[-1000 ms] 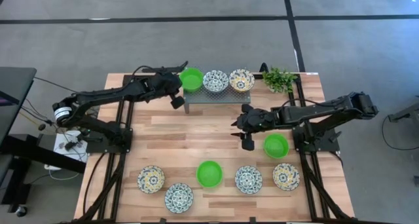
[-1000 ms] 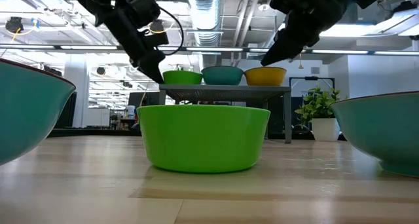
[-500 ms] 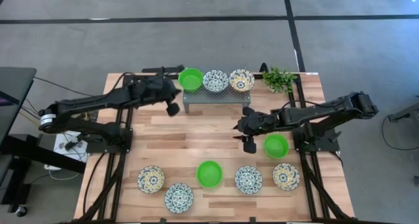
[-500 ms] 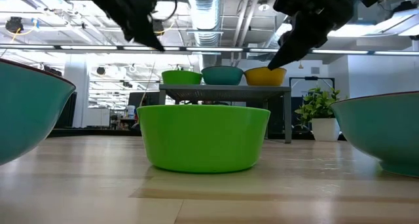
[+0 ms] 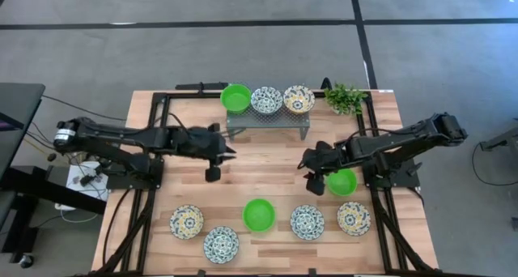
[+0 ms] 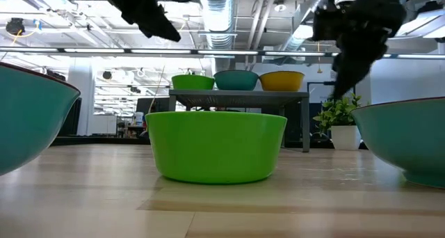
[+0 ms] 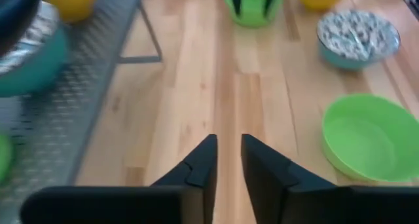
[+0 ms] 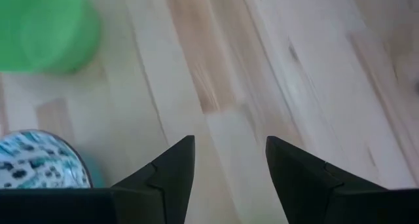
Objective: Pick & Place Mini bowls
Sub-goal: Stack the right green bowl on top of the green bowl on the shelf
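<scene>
Three mini bowls stand on the grey rack [image 5: 267, 119]: green [image 5: 236, 98], blue-patterned [image 5: 266, 100], yellow-patterned [image 5: 299, 100]. The rest sit on the table: yellow [image 5: 187, 221], blue [image 5: 221, 244], green [image 5: 259, 215], blue [image 5: 307, 221], yellow [image 5: 354, 218], green [image 5: 341, 181]. My left gripper [image 5: 229, 151] hovers over bare wood near the rack, fingers [image 7: 226, 152] narrowly open and holding nothing. My right gripper [image 5: 311, 176], open [image 8: 229, 152] and tipped downward, hangs just left of the green bowl at the table's right.
A small leafy plant [image 5: 346, 98] stands at the far right corner beside the rack. Bare wood lies between the rack and the near row of bowls. In the low view the centre green bowl [image 6: 217, 144] fills the foreground, with two bowls cut off at the sides.
My left gripper has drawn away from the green bowl on the rack toward the table's middle and turned to point right. My right gripper has moved toward the near right, closer to the green bowl there, and tipped downward. No bowl has moved.
</scene>
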Available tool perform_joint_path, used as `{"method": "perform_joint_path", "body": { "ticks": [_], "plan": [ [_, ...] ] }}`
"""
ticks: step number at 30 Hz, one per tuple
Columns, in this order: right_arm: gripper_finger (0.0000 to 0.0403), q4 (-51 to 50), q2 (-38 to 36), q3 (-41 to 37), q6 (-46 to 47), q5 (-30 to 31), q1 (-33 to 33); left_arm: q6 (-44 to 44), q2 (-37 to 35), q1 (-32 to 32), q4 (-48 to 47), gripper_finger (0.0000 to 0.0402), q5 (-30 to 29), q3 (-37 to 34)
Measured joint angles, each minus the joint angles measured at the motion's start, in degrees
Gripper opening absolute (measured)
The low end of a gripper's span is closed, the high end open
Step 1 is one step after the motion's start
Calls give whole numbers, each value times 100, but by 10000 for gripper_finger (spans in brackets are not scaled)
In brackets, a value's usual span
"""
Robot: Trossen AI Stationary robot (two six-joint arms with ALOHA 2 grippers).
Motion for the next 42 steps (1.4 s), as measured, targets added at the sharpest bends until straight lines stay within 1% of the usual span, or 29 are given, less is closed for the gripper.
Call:
{"method": "perform_joint_path", "body": {
  "ticks": [5,8,11,14,19,24,26,29,33,36,42],
  "plan": [
    [185,-1306,0,377,953,-12,4,18,341,-225,26,102,-398,0],
    [185,-1837,-5,430,1731,-226,73,19,475,-228,42,106,-441,0],
    [184,-2105,59,378,2283,-637,209,19,535,-228,56,106,-450,0],
    [177,-2137,148,314,2673,-877,360,19,536,-228,65,106,-459,0],
    [160,-2231,400,211,3237,-910,576,19,529,-228,79,106,-456,0],
    [151,-2333,854,207,3439,-909,632,19,529,-228,89,106,-456,0],
    [151,-2291,1055,211,3437,-996,629,19,528,-228,89,106,-456,0],
    [154,-2307,1387,209,3251,-1084,630,19,527,-228,91,106,-456,0],
    [154,-2311,1648,208,3027,-1245,596,19,524,-228,93,106,-455,0],
    [147,-2372,1704,226,2895,-1309,566,19,524,-228,98,107,-454,0],
    [133,-2958,1627,516,2746,-1338,570,19,522,-228,134,107,-452,0]
  ]
}}
